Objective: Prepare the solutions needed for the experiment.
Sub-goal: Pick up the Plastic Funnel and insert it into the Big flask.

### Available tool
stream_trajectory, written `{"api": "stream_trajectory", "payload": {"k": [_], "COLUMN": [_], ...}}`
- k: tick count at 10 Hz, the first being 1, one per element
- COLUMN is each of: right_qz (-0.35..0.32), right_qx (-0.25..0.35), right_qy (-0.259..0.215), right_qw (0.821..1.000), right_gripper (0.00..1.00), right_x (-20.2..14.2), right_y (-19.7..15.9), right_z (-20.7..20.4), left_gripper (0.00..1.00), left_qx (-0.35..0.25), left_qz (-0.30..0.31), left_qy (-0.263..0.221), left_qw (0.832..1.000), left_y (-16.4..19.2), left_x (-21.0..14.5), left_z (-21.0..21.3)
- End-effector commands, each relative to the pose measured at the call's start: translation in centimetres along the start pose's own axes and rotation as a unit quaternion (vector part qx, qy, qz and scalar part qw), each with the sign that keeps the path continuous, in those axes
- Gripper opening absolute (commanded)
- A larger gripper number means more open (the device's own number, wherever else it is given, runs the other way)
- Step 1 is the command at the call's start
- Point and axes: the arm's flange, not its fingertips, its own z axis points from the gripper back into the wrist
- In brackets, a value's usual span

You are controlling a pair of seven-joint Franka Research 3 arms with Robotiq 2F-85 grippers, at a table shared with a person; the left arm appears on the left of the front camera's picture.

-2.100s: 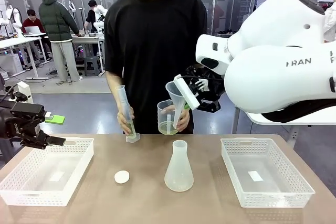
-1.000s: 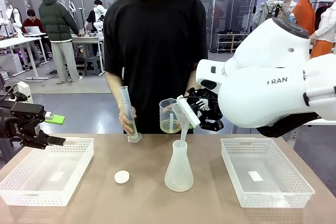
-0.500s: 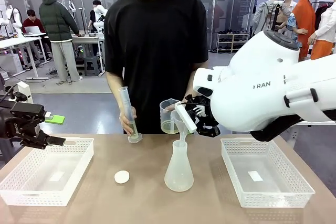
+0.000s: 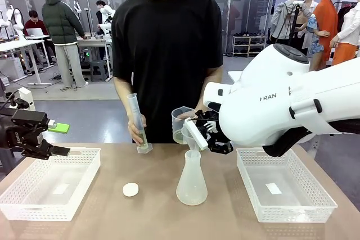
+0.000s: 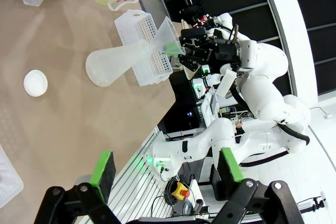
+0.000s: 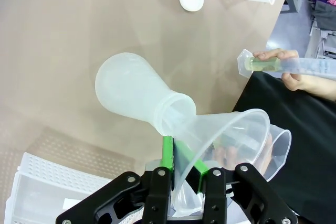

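Note:
The frosted conical flask (image 4: 191,185) stands upright mid-table. My right gripper (image 4: 201,133) is shut on the rim of a clear funnel (image 4: 193,131), whose stem sits tilted in the flask's neck. In the right wrist view the green pads (image 6: 167,153) pinch the funnel (image 6: 226,135) wall above the flask (image 6: 131,95). The person holds a beaker (image 4: 181,123) and a graduated cylinder (image 4: 136,121), both with pale yellow-green solutions (image 4: 180,136) at the bottom. My left gripper (image 4: 58,139) hangs open over the left basket, and its own view shows nothing between the fingers (image 5: 103,173).
White mesh baskets stand at the left (image 4: 22,198) and right (image 4: 292,206) of the table. A small white round cap (image 4: 130,189) lies left of the flask. The person stands close at the far edge.
My right arm has come down, bringing the funnel onto the flask, stem in the neck. The left arm has not moved.

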Motion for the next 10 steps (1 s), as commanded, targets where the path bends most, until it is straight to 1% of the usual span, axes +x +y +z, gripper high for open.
{"api": "stream_trajectory", "payload": {"k": [1,2,3,4,5,6,7,10], "right_qz": [0.016,0.021,0.02,0.022,0.021,0.024,0.012,0.012], "right_qx": [-0.001,-0.006,-0.007,-0.008,-0.007,-0.004,-0.001,-0.001], "right_qy": [-0.005,-0.005,-0.001,0.003,0.009,0.008,0.006,0.006], "right_qw": [1.0,1.0,1.0,1.0,1.0,1.0,1.0,1.0], "right_gripper": [0.09,0.26,0.29,0.46,0.49,0.65,0.65,0.65], "right_x": [-0.43,-0.37,-0.39,-0.34,-0.33,-0.29,0.01,0.01], "right_y": [-0.31,-0.34,-0.44,-0.47,-0.53,-0.57,-0.37,-0.37], "right_z": [-0.44,-0.34,-0.24,-0.2,-0.13,-0.05,0.01,0.01], "left_gripper": [1.0,1.0,1.0,1.0,1.0,1.0,1.0,1.0], "left_qx": [-0.013,-0.013,-0.013,-0.013,-0.013,-0.013,-0.013,-0.013], "left_qz": [0.001,0.001,0.001,0.001,0.001,0.001,0.001,0.001], "left_qy": [-0.006,-0.006,-0.006,-0.006,-0.006,-0.006,-0.006,-0.006], "left_qw": [1.0,1.0,1.0,1.0,1.0,1.0,1.0,1.0], "left_y": [-0.22,-0.22,-0.22,-0.22,-0.22,-0.22,-0.22,-0.22], "left_x": [0.0,0.0,0.0,0.0,0.0,0.0,0.0,0.0], "left_z": [-0.22,-0.22,-0.22,-0.22,-0.22,-0.22,-0.22,-0.22]}}
